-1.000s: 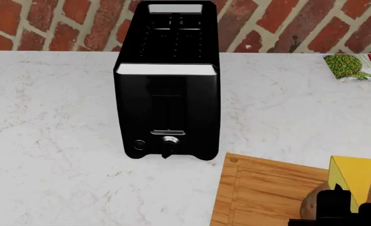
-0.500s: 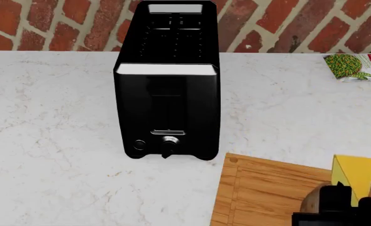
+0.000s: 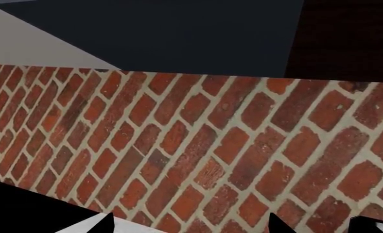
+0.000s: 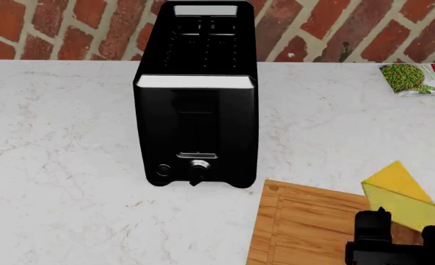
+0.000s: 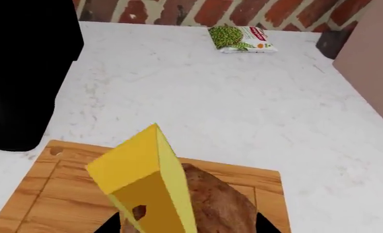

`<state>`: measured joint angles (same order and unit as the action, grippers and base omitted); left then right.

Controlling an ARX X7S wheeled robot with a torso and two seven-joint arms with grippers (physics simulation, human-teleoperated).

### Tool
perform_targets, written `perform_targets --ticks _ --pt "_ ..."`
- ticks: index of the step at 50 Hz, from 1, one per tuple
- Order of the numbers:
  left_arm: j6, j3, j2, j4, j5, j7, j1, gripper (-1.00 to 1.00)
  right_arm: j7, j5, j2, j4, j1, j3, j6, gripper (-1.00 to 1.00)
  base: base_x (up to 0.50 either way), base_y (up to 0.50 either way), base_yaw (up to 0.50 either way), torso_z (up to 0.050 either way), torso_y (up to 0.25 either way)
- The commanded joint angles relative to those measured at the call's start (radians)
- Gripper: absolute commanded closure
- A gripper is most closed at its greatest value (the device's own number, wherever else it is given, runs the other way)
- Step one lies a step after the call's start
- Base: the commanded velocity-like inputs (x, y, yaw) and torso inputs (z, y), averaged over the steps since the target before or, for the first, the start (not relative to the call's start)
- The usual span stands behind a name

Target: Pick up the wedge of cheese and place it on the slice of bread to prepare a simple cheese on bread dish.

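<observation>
While our right gripper (image 4: pixel 403 234) is clasping the wedge of cheese (image 5: pixel 146 179) tilted over the slice of bread (image 5: pixel 217 204), we are risking it sliding off the rounded crust; left jaws unreadable.

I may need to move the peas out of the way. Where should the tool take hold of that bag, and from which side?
From above, across the middle of the bag of peas: it lies flat on the counter with free space around it.
</observation>
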<state>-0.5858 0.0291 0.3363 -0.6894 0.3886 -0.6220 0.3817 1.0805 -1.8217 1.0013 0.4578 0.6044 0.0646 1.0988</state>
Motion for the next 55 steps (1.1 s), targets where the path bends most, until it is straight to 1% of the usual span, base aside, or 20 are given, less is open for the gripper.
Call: perform_targets --ticks 1,11,15,19,20,21,24,26,27,28,29,33,34,36,39,40,45,55 --pt "0.000 0.003 0.002 0.001 0.002 -0.004 0.002 -1.00 0.016 -0.056 0.009 0.014 -0.016 0.032 0.011 -1.00 0.00 0.00 0.00 0.000 0.000" --pt "0.000 0.005 0.005 0.002 0.004 -0.006 0.004 -1.00 0.112 -0.161 0.049 0.054 0.089 0.070 0.023 -1.00 0.00 0.00 0.00 0.000 0.000" --pt "0.003 0.005 0.006 0.003 0.005 -0.006 0.003 -1.00 0.174 -0.243 0.084 0.077 0.180 0.087 0.019 -1.00 0.00 0.00 0.00 0.000 0.000" --pt "0.006 0.005 0.007 0.003 0.005 -0.007 0.001 -1.00 0.284 -0.375 0.112 0.102 0.361 0.164 0.026 -1.00 0.00 0.00 0.00 0.000 0.000" --pt "0.007 0.005 0.007 0.003 0.005 -0.007 0.001 -1.00 0.298 -0.388 0.113 0.103 0.385 0.176 0.028 -1.00 0.00 0.00 0.00 0.000 0.000" --pt "0.008 0.005 0.007 0.003 0.006 -0.007 0.001 -1.00 0.339 -0.433 0.117 0.105 0.453 0.210 0.032 -1.00 0.00 0.00 0.00 0.000 0.000" --pt "0.010 0.005 0.008 0.004 0.007 -0.007 0.000 -1.00 0.409 -0.505 0.113 0.111 0.568 0.276 0.038 -1.00 0.00 0.00 0.00 0.000 0.000" --pt "0.012 0.005 0.008 0.004 0.007 -0.007 -0.001 -1.00 0.476 -0.584 0.114 0.119 0.699 0.346 0.033 -1.00 0.00 0.00 0.00 0.000 0.000" --pt "0.012 0.005 0.008 0.004 0.008 -0.007 -0.001 -1.00 0.488 -0.607 0.131 0.126 0.812 0.433 0.015 -1.00 0.00 0.00 0.00 0.000 0.000" --pt "0.012 0.005 0.009 0.004 0.008 -0.007 -0.001 -1.00 0.483 -0.607 0.136 0.129 0.832 0.457 0.002 -1.00 0.00 0.00 0.00 0.000 0.000" --pt "0.013 0.005 0.009 0.004 0.009 -0.006 -0.002 -1.00 0.489 -0.636 0.145 0.134 0.955 0.553 -0.021 -1.00 0.00 0.00 0.00 0.000 0.000" --pt "0.015 0.004 0.010 0.002 0.009 -0.007 -0.004 -1.00 0.489 -0.683 0.152 0.147 1.271 0.815 -0.075 -1.00 0.00 0.00 0.00 0.000 0.000" --pt "0.017 0.004 0.010 0.002 0.010 -0.007 -0.004 -1.00 0.489 -0.703 0.142 0.143 1.389 0.896 -0.087 -1.00 0.00 0.00 0.00 0.000 0.000" --pt "0.017 0.004 0.010 0.002 0.011 -0.007 -0.005 -1.00 0.488 -0.724 0.124 0.128 1.561 1.018 -0.099 -1.00 0.00 0.00 0.00 0.000 0.000" --pt "0.019 0.003 0.011 0.001 0.011 -0.008 -0.006 -1.00 0.487 -0.764 0.089 0.106 1.735 1.136 -0.097 -1.00 0.00 0.00 0.00 0.000 0.000" --pt "0.018 0.003 0.011 0.001 0.012 -0.008 -0.006 -1.00 0.489 -0.767 0.084 0.102 1.749 1.142 -0.094 -1.00 0.00 0.00 0.00 0.000 0.000" --pt "0.017 0.003 0.013 0.000 0.016 -0.009 -0.005 -1.00 0.490 -0.744 0.056 0.081 1.752 1.088 -0.047 -1.00 0.00 0.00 0.00 0.000 0.000" --pt "0.020 0.006 0.015 0.003 0.017 -0.010 -0.005 -1.00 0.490 -0.713 0.040 0.144 1.752 1.066 -0.081 -1.00 0.00 0.00 0.00 0.000 0.000"
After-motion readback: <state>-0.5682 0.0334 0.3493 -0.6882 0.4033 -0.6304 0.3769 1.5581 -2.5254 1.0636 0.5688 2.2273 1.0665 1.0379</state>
